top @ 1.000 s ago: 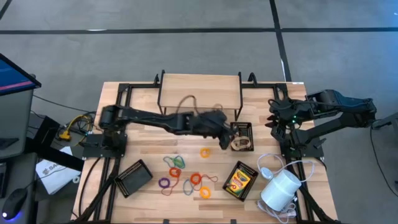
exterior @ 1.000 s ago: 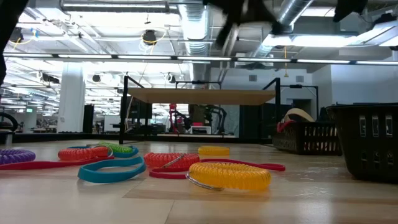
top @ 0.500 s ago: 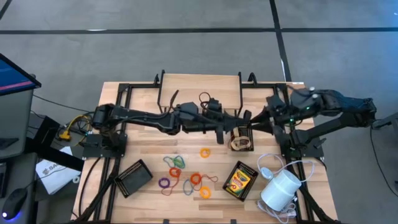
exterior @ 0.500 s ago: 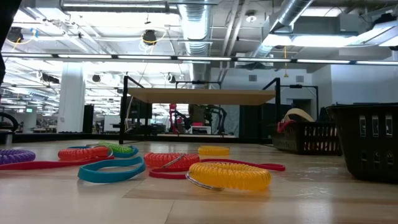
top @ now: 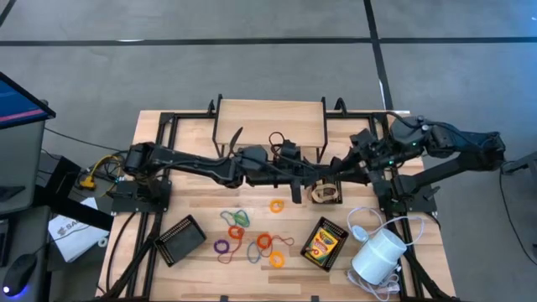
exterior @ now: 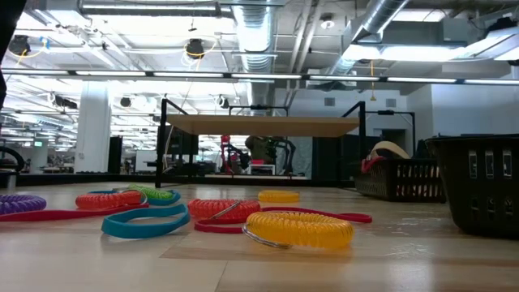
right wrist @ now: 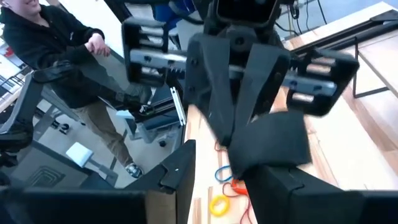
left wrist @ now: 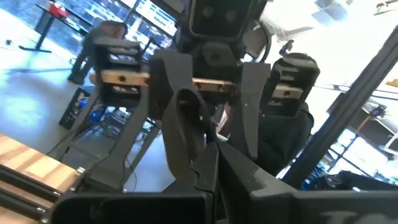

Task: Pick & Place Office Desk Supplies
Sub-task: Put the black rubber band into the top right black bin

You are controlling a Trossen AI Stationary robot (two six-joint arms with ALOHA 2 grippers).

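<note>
1. The coloured elastic loops (top: 247,236) lie scattered at the table's (top: 193,192) near middle; one crayon box (top: 323,242) lies just to their right.
2. The low view shows the loops up close, neither claw.
3. From above, the left claw (top: 323,174), closed, meets the right claw (top: 344,168), part-open around its tip, above one of three mesh trays (top: 327,185).

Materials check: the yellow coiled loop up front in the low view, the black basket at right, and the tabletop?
Yellow coiled loop: looks like glossy plastic, a tight springy coil with ribbed turns, and a thin metal-looking ring at its near end. Black basket: apparently rigid dark mesh, metal or plastic unclear, matte, with slotted walls. Tabletop: light wood, likely butcher-block or laminate, with visible plank strips and a satin sheen.
</note>
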